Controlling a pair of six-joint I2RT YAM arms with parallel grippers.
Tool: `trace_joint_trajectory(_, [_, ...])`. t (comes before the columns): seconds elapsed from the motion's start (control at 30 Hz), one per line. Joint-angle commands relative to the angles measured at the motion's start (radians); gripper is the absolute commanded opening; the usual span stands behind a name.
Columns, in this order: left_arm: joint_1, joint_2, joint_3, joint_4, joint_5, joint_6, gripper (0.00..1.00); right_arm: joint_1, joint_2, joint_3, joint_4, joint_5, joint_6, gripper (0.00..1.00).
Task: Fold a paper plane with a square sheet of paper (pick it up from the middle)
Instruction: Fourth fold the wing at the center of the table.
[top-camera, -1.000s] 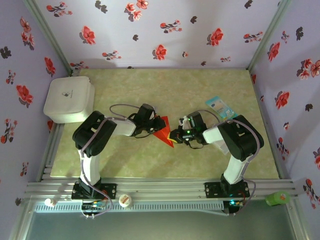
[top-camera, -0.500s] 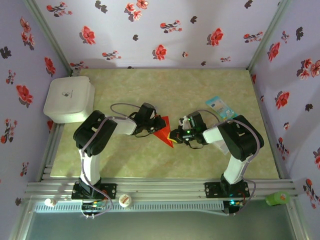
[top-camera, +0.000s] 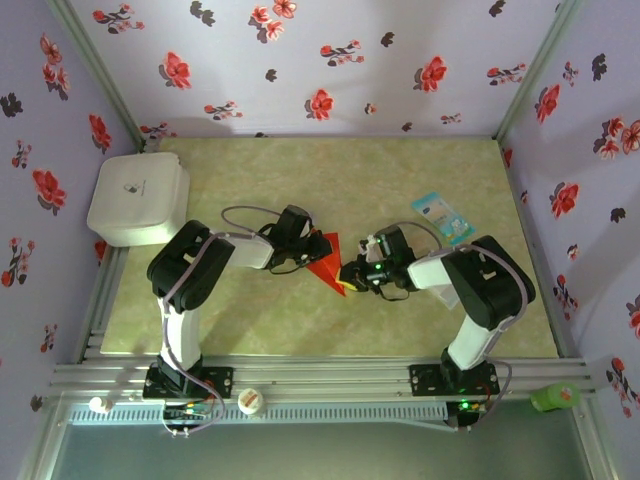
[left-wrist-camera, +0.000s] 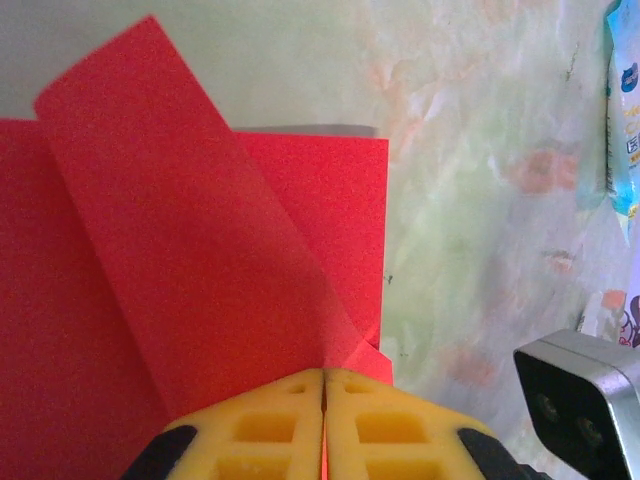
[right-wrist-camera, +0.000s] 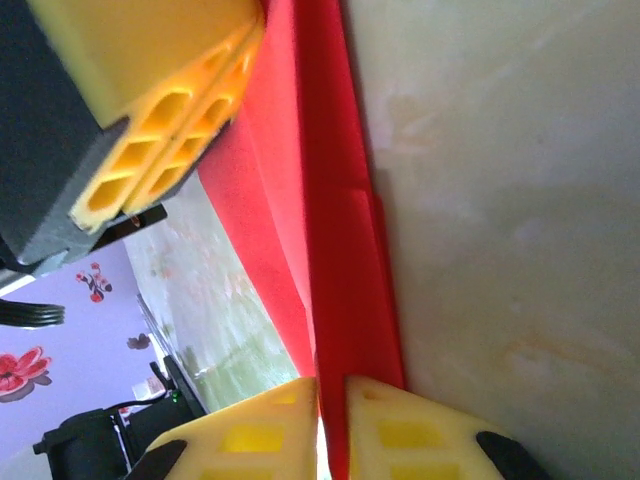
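The paper (top-camera: 326, 262) is lying far-to-near on the desk (top-camera: 400, 170), the left gripper (left-wrist-camera: 325, 382) pinching one side and the right gripper (right-wrist-camera: 331, 390) (nearly closed; whether it is holding, I cannot tell) meeting the opposite edge.

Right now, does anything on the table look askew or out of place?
The paper has one folded flap that seems to lift at a slant instead of lying flat. A blue packet lies loose near the right arm.
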Motion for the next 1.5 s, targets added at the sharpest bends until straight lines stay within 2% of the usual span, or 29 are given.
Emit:
trace_joint_trajectory(0.0, [0.007,0.041,-0.001,-0.074,-0.018,0.029,0.10,0.015,-0.018,-0.027,-0.109,0.006,-0.037,0.12])
trace_joint_trajectory(0.17, [0.007,0.040,-0.003,-0.074,-0.018,0.030,0.10,0.014,-0.007,-0.042,-0.123,0.024,-0.043,0.07])
trace_joint_trajectory(0.4, [0.007,0.040,-0.008,-0.072,-0.017,0.030,0.10,0.015,-0.018,-0.079,-0.075,0.016,-0.011,0.11])
trace_joint_trajectory(0.6, [0.007,0.041,-0.008,-0.072,-0.019,0.029,0.09,0.015,-0.066,-0.085,-0.139,0.029,-0.040,0.13])
trace_joint_trajectory(0.87, [0.007,0.042,-0.013,-0.074,-0.019,0.029,0.09,0.014,-0.040,-0.083,-0.165,0.041,-0.065,0.07])
trace_joint_trajectory(1.17, [0.007,0.039,-0.017,-0.076,-0.023,0.029,0.09,0.014,-0.074,-0.088,-0.189,0.038,-0.066,0.11])
trace_joint_trajectory(1.47, [0.007,0.040,-0.015,-0.078,-0.023,0.028,0.09,0.014,-0.090,-0.091,-0.253,0.058,-0.103,0.07])
